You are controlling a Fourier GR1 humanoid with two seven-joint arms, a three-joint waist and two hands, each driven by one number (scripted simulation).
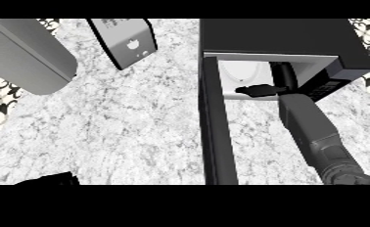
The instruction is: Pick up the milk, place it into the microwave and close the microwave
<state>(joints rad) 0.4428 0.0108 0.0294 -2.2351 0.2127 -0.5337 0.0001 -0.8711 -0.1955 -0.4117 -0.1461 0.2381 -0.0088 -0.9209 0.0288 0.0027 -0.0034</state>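
Observation:
The black microwave (278, 35) stands at the upper right with its door (217, 123) swung open toward me, seen edge-on as a dark strip. My right hand (280, 81) is inside the white cavity, the grey forearm (314, 133) coming in from the lower right. A pale round turntable (242, 72) shows on the cavity floor left of the hand. No milk is visible; the hand and the microwave's roof hide the back of the cavity. A dark bit of my left hand (47, 179) shows at the lower left edge.
A grey rounded appliance (29, 57) lies at the upper left. A dark-sided silver box like a toaster (124, 40) stands beside it. Marble counter (123, 123) stretches between them and the open door.

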